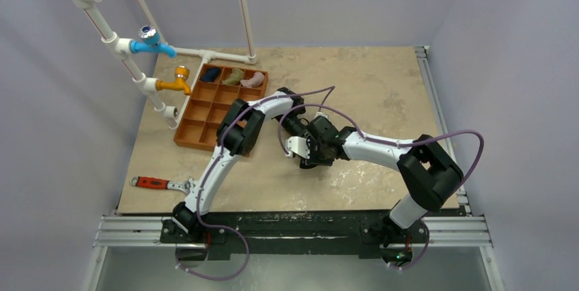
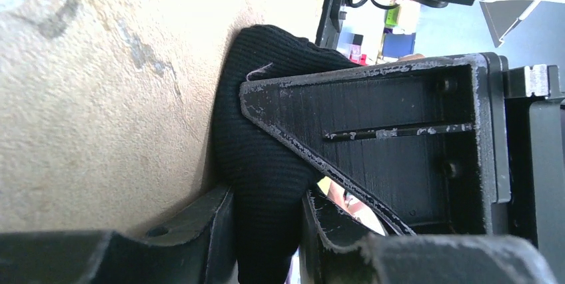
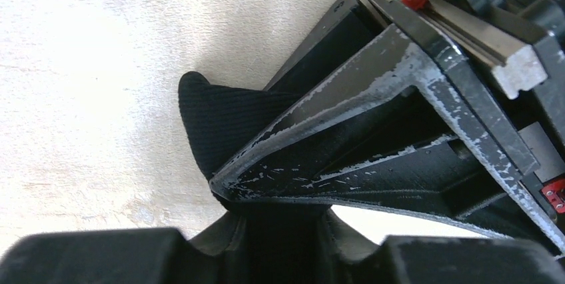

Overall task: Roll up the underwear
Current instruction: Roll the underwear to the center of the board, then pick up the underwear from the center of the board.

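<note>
The underwear [image 2: 263,157] is a small bunch of black ribbed fabric lying against the tan table. My left gripper [image 2: 266,199] is shut on it, with fabric filling the gap between its fingers. My right gripper [image 3: 283,227] is shut on the same underwear [image 3: 220,124] from the opposite side. Each wrist view shows the other gripper's black triangular finger pressed close against the fabric. In the top view the left gripper [image 1: 304,139] and right gripper [image 1: 318,150] meet at the table's middle and hide the garment.
An orange-brown compartment tray [image 1: 198,123] stands at the back left, holding dark blue [image 1: 211,73], olive-green [image 1: 235,76] and pink [image 1: 252,80] bundles in its far row. White pipes with a blue tap [image 1: 153,42] and an orange tap [image 1: 179,80] stand left. A red-handled wrench [image 1: 153,183] lies front left.
</note>
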Available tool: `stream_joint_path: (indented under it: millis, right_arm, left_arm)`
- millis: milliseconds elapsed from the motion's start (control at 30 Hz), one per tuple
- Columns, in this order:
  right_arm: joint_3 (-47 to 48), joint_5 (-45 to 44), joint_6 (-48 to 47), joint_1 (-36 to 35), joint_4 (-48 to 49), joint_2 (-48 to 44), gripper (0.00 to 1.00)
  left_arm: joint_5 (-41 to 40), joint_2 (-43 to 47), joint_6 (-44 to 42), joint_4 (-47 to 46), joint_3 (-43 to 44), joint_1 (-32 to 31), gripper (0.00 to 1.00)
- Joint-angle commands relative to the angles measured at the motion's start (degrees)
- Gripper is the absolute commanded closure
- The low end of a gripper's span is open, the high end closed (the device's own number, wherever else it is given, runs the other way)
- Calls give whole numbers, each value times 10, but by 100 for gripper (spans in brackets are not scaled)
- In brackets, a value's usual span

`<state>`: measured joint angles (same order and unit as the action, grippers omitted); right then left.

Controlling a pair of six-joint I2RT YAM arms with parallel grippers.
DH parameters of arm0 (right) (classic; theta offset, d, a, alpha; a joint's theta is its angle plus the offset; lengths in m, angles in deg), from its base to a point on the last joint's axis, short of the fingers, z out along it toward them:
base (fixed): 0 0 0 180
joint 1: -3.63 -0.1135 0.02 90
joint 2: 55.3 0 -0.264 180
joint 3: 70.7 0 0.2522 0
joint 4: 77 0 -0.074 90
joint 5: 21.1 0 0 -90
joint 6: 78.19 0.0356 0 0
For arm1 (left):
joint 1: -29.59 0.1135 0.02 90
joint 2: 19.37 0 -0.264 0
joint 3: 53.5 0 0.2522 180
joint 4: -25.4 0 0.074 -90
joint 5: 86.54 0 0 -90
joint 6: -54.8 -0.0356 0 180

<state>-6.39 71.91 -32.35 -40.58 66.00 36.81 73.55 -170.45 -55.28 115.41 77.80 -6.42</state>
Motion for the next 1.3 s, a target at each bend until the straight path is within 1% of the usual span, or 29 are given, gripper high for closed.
stream_joint_path:
  millis: [0, 33, 67, 200, 267, 300, 333, 367, 433, 500, 567, 767, 900, 967, 1100, 1200, 1267]
  right_arm:
    - [-12, 44, 10, -4, -5, 34, 90]
    - [-11, 49, 12, -3, -9, 31, 98]
    - [-10, 54, 14, -4, -13, 27, 100]
    - [-6, 74, 27, -4, -30, 9, 100]
    - [-5, 74, 33, -4, -37, -2, 100]
    - [-4, 73, 37, -4, -41, -8, 100]
    - [-4, 71, 40, -4, -44, -14, 100]
    - [-4, 69, 43, -4, -47, -22, 100]
    - [-3, 66, 49, -4, -54, -38, 100]
    - [-2, 64, 56, -3, -61, -52, 100]
    - [-2, 62, 62, -3, -68, -67, 100]
    - [1, 52, 84, 2, -78, -102, 100]
    - [7, 61, 91, 33, -75, -119, 100]
    - [12, 71, 91, 59, -72, -120, 100]
    - [26, 112, 97, 119, -57, -122, 100]
    - [34, 135, 103, 147, -47, -121, 100]
    - [33, 138, 106, 153, -39, -122, 100]
  left_arm:
    - [-3, -5, 0, -20, 3, -1, 86]
    - [-3, -2, 1, -23, 3, 1, 83]
    - [-4, 2, 2, -25, 3, 3, 80]
    - [-11, 22, 10, -37, 2, 12, 72]
    - [-14, 34, 14, -41, 2, 18, 65]
    - [-17, 39, 13, -42, 1, 21, 61]
    - [-20, 47, 14, -41, 1, 25, 51]
    - [-24, 54, 12, -40, -1, 28, 46]
    - [-33, 73, 7, -41, -8, 32, 40]
    - [-43, 95, 7, -44, -16, 37, 32]
    - [-50, 116, 4, -44, -23, 42, 27]
    - [-77, 202, -13, -48, -63, 68, 25]
    - [-129, 295, 5, -99, -138, 98, 25]
    - [-182, 346, 33, -139, -180, 117, 25]
    - [-337, 428, 73, -206, -250, 149, 26]
    - [-456, 464, 74, -236, -285, 151, 27]
    - [-538, 473, 79, -253, -300, 151, 27]
